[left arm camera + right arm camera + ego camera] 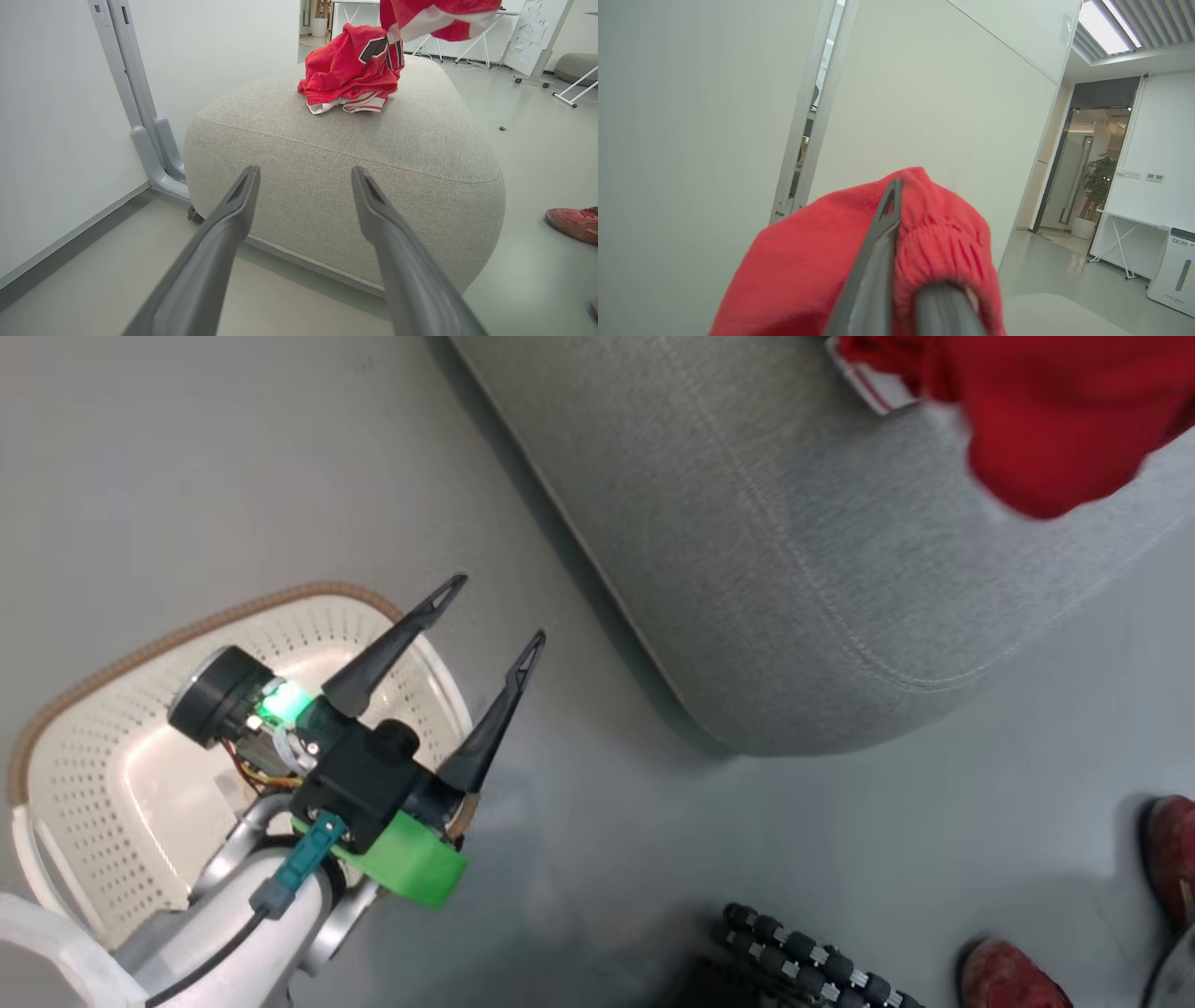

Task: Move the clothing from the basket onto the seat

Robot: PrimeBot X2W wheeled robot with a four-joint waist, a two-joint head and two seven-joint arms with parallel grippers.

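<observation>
The cream perforated basket (pixel 103 775) with a brown rim stands on the floor at lower left, and I see no clothing in it. My left gripper (pixel 497 609) hovers over its right edge, open and holding nothing; in the left wrist view this gripper (pixel 304 170) points at the grey seat (pixel 327 154). One red garment (pixel 350 70) with white trim lies crumpled on the seat (pixel 794 569). A second red garment (pixel 434 18) hangs just above it, also at the head view's top right (pixel 1055 420). My right gripper (pixel 896 191) is shut on this red fabric (pixel 798 266).
A person's red shoes (pixel 1008 975) stand on the grey floor at lower right, one also in the left wrist view (pixel 572 224). A black wheel with small rollers shows at the bottom edge. A white wall and a grey post (pixel 149 140) border the seat's left.
</observation>
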